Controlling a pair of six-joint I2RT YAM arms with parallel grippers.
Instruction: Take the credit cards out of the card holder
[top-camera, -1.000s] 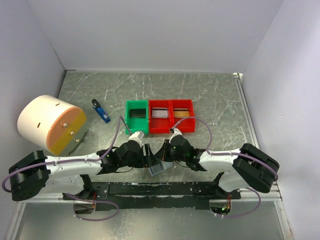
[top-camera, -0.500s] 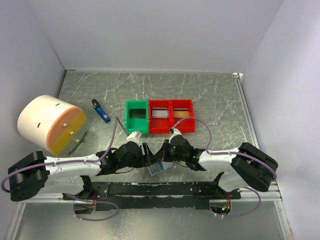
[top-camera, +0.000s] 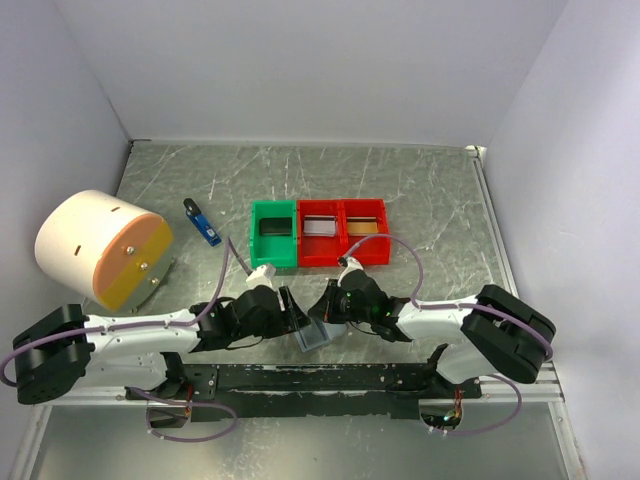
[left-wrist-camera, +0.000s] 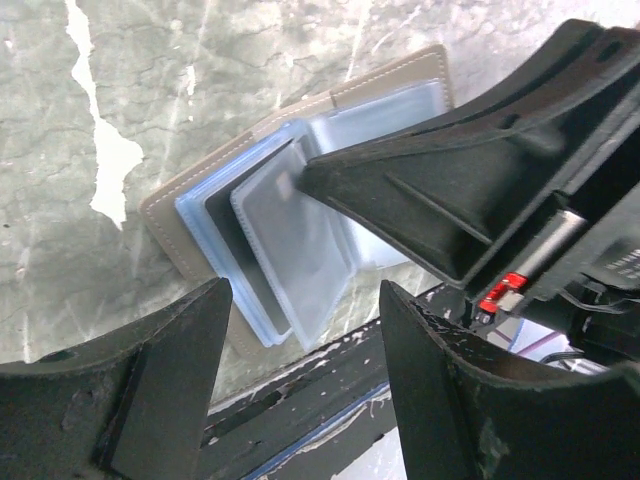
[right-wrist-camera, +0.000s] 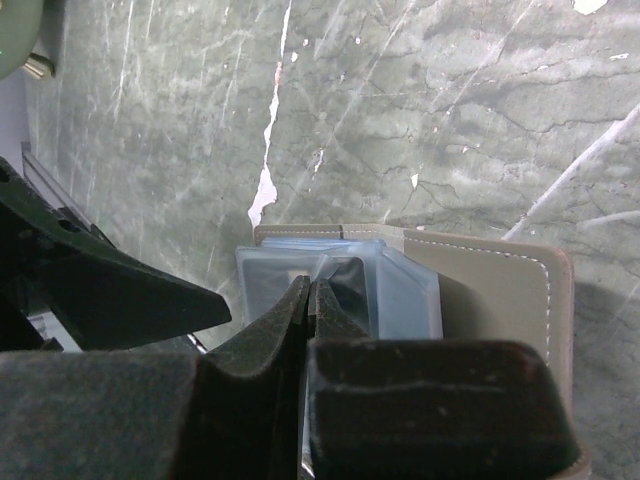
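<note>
Trays counted: three, being one green tray (top-camera: 256, 235) and two red trays (top-camera: 320, 206) (top-camera: 366, 205) adjoining its right side in a row. Single items: one card holder (top-camera: 313, 337) on the near side of the green tray, one blue-and-black gadget (top-camera: 203, 224) left of it, one white-and-orange drum (top-camera: 95, 245) farther left. Robot arms (top-camera: 140, 335) (top-camera: 440, 320): two.

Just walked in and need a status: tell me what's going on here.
The card holder lies open on the table, close to the arms' pincers. The right pincer is shut on one clear inner sleeve of it. The left pincer hangs open just over the holder, gripping nothing.
</note>
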